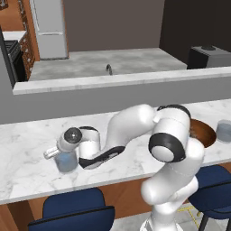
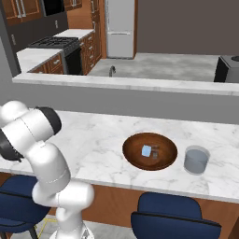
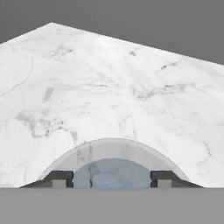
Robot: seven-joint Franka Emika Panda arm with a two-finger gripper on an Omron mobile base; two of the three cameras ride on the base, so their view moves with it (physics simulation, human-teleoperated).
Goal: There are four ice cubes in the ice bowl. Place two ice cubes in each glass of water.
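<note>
The gripper [image 3: 112, 178], fingers apart and holding nothing visible, hangs directly over the left glass [image 1: 66, 161]. The bowl [image 2: 150, 151], at the second glass's [image 2: 196, 159] nine o'clock, holds one cube [image 2: 147, 151]. Lifting carelessly might clip the rim and tip the glass.

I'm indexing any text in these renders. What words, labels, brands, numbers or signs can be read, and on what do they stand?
None: no readable text anywhere.
The ice bowl, both glasses, marble counter, fridge and stove carry no lettering.
</note>
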